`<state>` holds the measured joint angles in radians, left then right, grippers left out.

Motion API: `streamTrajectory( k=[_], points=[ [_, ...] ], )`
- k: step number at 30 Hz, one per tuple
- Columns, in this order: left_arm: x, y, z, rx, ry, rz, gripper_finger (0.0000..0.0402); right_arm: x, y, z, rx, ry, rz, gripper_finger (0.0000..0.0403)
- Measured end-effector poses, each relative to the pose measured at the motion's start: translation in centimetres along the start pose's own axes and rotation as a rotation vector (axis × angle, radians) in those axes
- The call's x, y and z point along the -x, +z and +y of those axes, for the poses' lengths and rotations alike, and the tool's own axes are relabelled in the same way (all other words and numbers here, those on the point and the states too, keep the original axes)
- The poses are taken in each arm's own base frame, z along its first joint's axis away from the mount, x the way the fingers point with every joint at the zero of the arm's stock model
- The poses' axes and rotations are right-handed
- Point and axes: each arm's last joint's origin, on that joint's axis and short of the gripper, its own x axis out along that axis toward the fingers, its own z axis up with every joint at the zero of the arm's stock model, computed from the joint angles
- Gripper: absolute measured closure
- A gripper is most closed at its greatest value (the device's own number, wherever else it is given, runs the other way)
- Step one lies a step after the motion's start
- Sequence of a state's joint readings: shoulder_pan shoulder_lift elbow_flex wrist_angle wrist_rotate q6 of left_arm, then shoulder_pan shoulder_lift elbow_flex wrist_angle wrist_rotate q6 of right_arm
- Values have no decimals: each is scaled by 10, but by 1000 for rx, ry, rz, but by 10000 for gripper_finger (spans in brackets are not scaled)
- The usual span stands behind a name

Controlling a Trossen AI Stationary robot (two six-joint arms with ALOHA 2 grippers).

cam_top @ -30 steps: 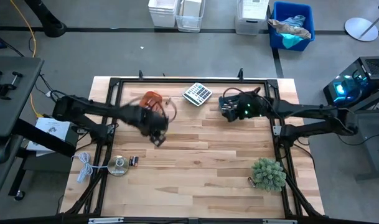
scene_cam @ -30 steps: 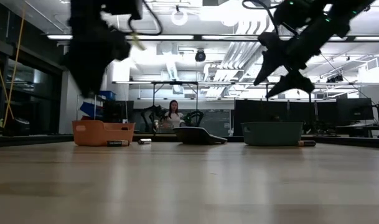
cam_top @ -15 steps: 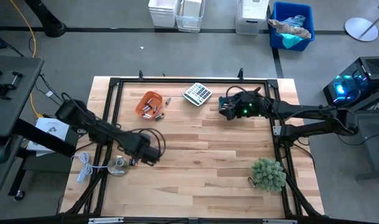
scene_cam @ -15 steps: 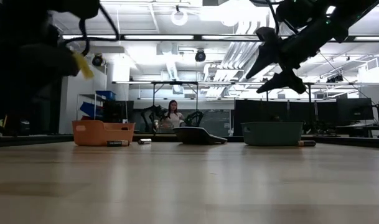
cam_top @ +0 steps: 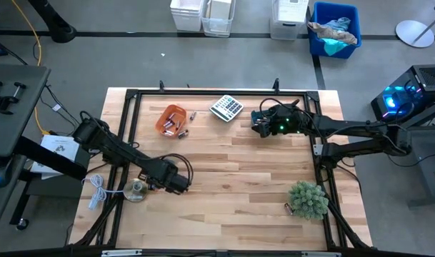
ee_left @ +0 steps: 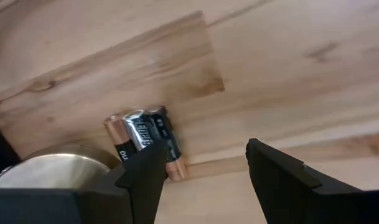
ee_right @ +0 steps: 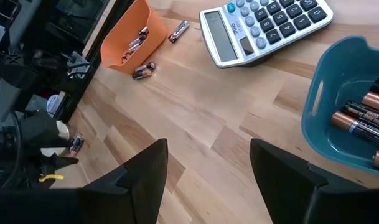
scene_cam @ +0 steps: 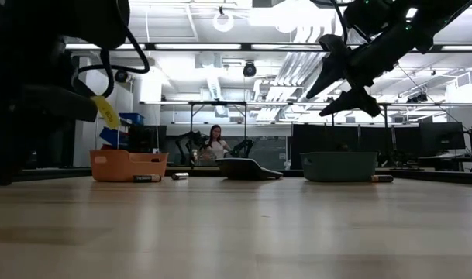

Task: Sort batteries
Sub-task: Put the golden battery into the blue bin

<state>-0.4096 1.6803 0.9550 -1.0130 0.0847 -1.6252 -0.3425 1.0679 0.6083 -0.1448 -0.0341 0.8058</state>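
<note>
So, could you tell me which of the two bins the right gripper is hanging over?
The blue bin, holding the larger copper-tipped batteries. The right gripper hangs above it, jaws open, while the orange bin sits across the table beyond the calculator.

Bare wood ahead of my left gripper (ee_left: 201,168), jaws apart; batteries (ee_left: 145,138) lie just beside one finger, metal disc (ee_left: 58,167) crowding behind them.
</note>
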Motion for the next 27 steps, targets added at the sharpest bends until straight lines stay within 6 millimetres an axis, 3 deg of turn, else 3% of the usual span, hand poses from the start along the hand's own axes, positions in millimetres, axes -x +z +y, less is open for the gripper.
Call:
streamTrajectory(
  k=[15, 27],
  points=[
    [-15, -4, 6, 116, 8, 4, 193, 0, 0, 0, 21, 0, 1, 181],
    [-15, -8, -7, 0, -127, 43, 193, 0, 0, 0, 22, -1, 5, 181]
  ],
)
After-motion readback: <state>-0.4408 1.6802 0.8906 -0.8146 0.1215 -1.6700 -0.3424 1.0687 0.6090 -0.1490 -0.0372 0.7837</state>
